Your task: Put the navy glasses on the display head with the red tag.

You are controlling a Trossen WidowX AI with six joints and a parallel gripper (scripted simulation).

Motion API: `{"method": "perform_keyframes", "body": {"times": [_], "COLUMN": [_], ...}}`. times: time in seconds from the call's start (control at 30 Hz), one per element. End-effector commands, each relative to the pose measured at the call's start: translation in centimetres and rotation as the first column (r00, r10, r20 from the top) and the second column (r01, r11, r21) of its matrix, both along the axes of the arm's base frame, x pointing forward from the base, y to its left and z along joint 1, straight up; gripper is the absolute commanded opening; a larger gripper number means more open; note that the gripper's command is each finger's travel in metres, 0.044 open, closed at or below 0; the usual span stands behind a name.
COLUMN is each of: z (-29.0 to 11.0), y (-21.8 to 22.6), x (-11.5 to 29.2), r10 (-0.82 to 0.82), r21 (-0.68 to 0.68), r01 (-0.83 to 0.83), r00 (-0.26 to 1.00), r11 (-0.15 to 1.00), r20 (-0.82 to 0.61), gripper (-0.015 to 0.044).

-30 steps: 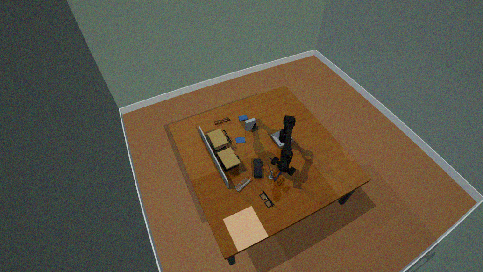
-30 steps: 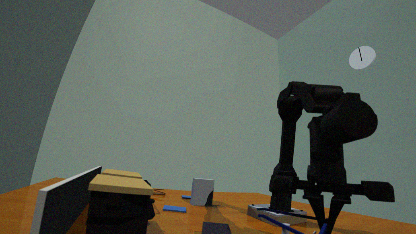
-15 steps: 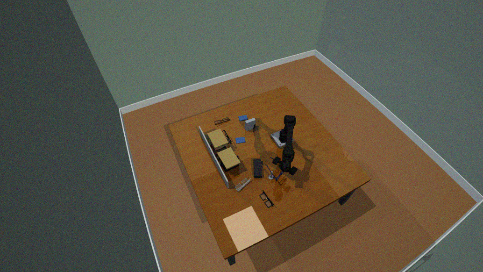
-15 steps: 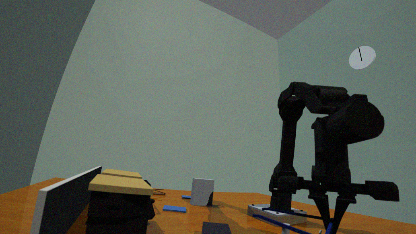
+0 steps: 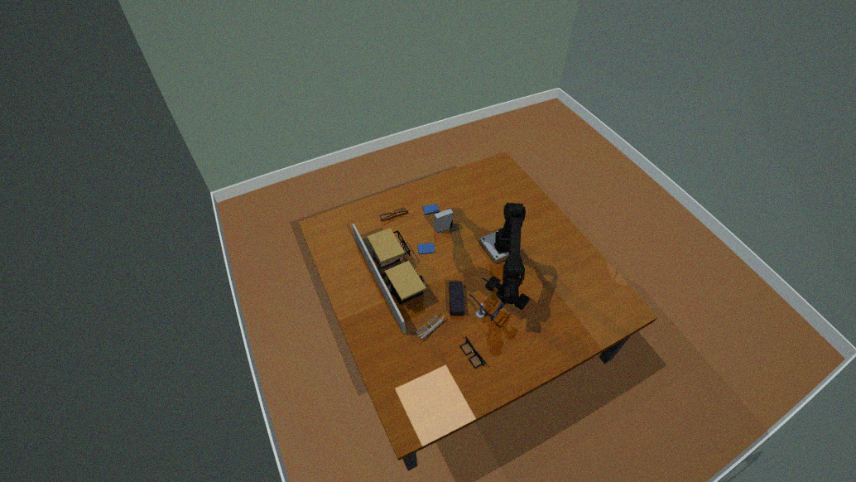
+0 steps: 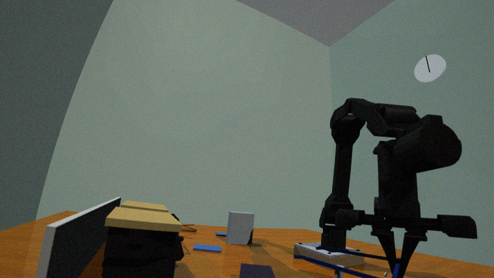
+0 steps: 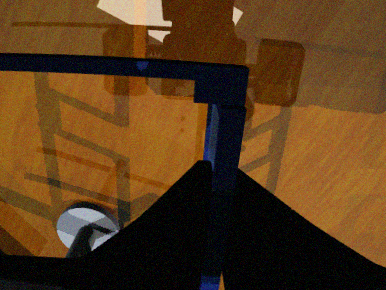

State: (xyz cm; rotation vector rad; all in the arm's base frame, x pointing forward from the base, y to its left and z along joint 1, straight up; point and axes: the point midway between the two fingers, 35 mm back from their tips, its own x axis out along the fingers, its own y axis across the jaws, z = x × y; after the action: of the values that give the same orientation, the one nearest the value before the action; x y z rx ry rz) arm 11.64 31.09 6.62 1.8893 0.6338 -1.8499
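Note:
My gripper (image 5: 500,309) (image 6: 397,270) (image 7: 212,173) is shut on the navy glasses (image 5: 495,312) (image 6: 325,264) (image 7: 133,65) and holds them a little above the table, right of the middle. In the wrist view one navy bar runs up between my fingers and another crosses the top. Two display heads with tan tops stand side by side at the left before a white backboard (image 5: 378,277) (image 6: 77,220): the far head (image 5: 386,245) (image 6: 144,206) and the near head (image 5: 405,280) (image 6: 143,220). I cannot see a red tag on either.
A dark case (image 5: 457,297) (image 6: 256,271) lies between the heads and my gripper, and a small white round stand (image 5: 480,312) (image 7: 87,226) is just beside it. Black glasses (image 5: 470,351), silver glasses (image 5: 430,328), brown glasses (image 5: 393,214), blue cards (image 5: 425,248) (image 6: 206,248), a grey block (image 5: 443,220) (image 6: 239,228) and a pale mat (image 5: 434,404) lie around.

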Motion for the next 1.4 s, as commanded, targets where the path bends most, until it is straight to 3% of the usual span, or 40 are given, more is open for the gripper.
{"method": "perform_keyframes", "body": {"times": [0.0,1.37], "z": [-0.1,-0.2], "y": [-0.2,-0.6], "x": [-0.6,-1.5], "r10": [0.003,0.003], "r21": [-0.003,-0.003], "r01": [-0.003,-0.003], "r00": [1.000,1.000], "r11": [1.000,1.000], "r20": [-0.005,-0.006], "gripper": [0.0000,0.0000]}}
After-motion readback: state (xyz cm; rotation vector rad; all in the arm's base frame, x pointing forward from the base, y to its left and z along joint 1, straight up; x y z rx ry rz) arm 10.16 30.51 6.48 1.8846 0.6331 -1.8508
